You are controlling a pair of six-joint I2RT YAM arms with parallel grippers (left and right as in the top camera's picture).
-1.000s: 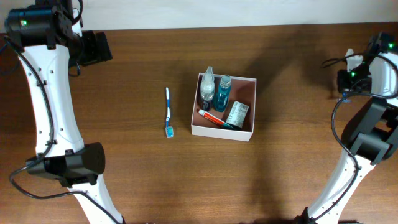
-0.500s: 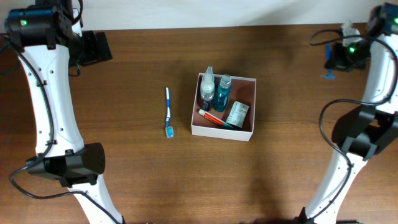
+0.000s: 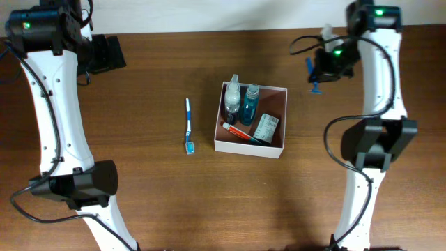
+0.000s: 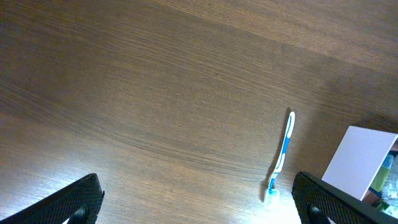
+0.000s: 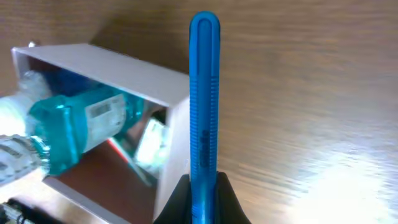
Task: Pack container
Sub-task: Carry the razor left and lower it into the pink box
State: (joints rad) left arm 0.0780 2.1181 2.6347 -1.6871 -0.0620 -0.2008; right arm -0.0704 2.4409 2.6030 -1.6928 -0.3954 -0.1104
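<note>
Right gripper (image 5: 202,196), clamping a blue stick (image 5: 204,93), has swung to 2 o'clock of our container (image 3: 247,148) for packing; left gripper (image 4: 196,193) gapes.

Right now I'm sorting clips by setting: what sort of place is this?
Probably a robot test bench, not a bathroom: two white robot arms at a wooden table, toiletries in a container, a toothbrush loose on the wood.
</note>
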